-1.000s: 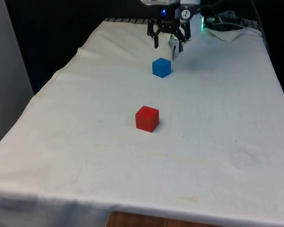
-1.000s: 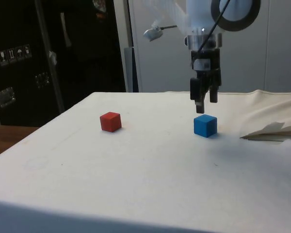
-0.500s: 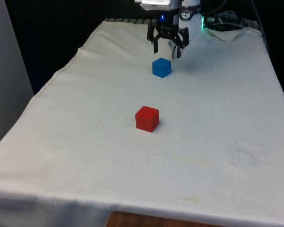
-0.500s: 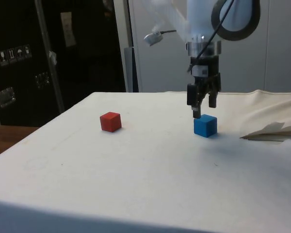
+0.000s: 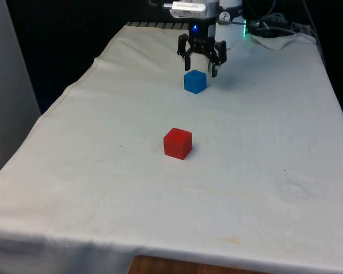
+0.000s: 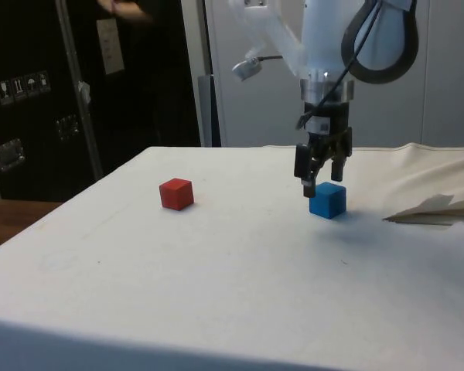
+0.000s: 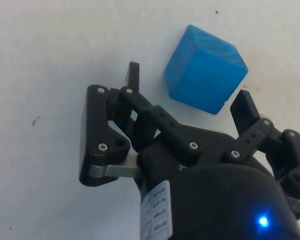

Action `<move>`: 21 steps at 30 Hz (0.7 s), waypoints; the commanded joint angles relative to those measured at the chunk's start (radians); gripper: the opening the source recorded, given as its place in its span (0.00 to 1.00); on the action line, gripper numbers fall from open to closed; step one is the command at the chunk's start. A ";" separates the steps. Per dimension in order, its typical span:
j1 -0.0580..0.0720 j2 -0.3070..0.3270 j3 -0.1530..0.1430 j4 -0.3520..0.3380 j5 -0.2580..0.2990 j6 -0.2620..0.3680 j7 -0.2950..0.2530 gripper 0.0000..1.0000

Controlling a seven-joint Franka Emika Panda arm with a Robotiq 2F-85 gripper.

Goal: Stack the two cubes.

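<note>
The tool [image 6: 319, 184] hovers released over the blue cube [image 6: 327, 199]; it looks light and rigid, best pinched across opposite flat faces.

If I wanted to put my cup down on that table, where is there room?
Bare cloth spans the near half, this side of the red cube. It is crowded only at the far end, where the open pincer hangs over the blue cube.

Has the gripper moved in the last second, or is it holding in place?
Yes. The gripper has come down toward the blue cube, its open fingers now level with the cube's top in the side view.
</note>
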 commanded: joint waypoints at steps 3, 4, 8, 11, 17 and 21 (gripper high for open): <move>-0.009 0.027 -0.010 0.001 -0.019 0.042 0.018 1.00; -0.008 0.038 -0.018 0.001 -0.019 0.056 0.019 1.00; -0.005 0.056 -0.030 0.002 -0.017 0.076 0.021 1.00; -0.004 0.065 -0.033 0.003 -0.015 0.085 0.023 1.00; 0.000 0.090 -0.036 0.005 -0.010 0.112 0.034 1.00; 0.000 0.099 -0.037 0.007 -0.009 0.116 0.039 1.00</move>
